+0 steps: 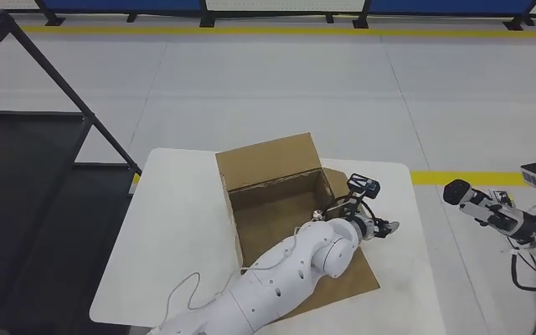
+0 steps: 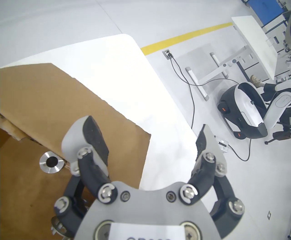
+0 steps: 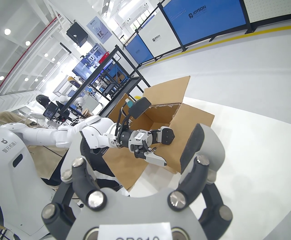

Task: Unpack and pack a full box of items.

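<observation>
White arms, grey grippers
The left arm has glossy white rounded shells and thin black cables; the left gripper and right gripper have grey fingers, black pads, silver screws, and perhaps a printed white label.

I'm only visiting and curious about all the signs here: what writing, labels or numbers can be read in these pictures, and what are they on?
On the left pincer, a white label: cut off at the edge, unreadable.
On the right pincer, a second label: cut off likewise.
On the blue panel and white panel: a brand logo, which I leave unquoted.
On the posters behind: too small.
On the cardboard box: no print.
</observation>
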### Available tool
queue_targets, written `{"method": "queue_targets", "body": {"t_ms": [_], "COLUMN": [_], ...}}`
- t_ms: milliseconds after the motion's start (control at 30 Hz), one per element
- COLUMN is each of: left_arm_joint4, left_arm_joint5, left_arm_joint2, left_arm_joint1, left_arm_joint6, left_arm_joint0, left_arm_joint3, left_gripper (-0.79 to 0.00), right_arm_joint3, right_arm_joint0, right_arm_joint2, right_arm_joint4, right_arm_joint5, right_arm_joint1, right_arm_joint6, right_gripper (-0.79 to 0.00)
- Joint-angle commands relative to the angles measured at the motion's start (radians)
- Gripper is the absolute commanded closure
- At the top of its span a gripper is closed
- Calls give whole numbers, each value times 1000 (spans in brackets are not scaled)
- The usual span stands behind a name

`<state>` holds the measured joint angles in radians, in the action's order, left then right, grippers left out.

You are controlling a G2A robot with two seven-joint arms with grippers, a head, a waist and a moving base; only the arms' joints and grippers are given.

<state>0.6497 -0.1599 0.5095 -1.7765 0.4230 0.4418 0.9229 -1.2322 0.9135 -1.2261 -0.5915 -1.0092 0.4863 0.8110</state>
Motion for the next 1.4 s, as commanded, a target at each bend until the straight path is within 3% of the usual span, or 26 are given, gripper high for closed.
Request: {"method": "queue_targets", "body": {"t_ms": [0,167,267,400,500,800,967,1067,1167,1367], "left_arm_joint4": [2,23,45,111,190,476,525,559,551,496], "left_arm_joint5": [6,13,11,1,-9,55,152,252,418,667], "left_arm_joint2": [0,18,48,121,193,450,602,691,763,901], "left_arm_joint1": [-10,-19,-11,28,71,198,242,265,289,325], "left_arm_joint6": [-5,-30,-52,-68,-36,66,46,17,16,8], "left_arm_joint0": [-3,-5,6,59,139,566,822,966,1113,1327], "left_arm_joint3": [-20,-32,5,127,291,964,1232,1334,1389,1384], "left_gripper": [-785,-785,-785,-785,-785,-785,-785,-785,-785,-785], "right_arm_joint3": [3,7,9,8,3,-72,-139,-152,-143,-99], "right_arm_joint0": [-12,-36,-51,-77,-105,-226,-306,-355,-405,-501], "right_arm_joint2": [13,43,60,85,105,194,271,313,353,427], "right_arm_joint4": [-5,-15,-29,-44,-49,-18,13,21,17,-22], "right_arm_joint5": [1,-2,-3,2,13,87,120,127,138,161], "right_arm_joint1": [-1,-4,-4,-4,-2,12,26,36,48,79], "right_arm_joint6": [1,-2,-3,2,13,87,120,128,138,161], "right_gripper": [-785,-785,-785,-785,-785,-785,-785,-785,-785,-785]}}
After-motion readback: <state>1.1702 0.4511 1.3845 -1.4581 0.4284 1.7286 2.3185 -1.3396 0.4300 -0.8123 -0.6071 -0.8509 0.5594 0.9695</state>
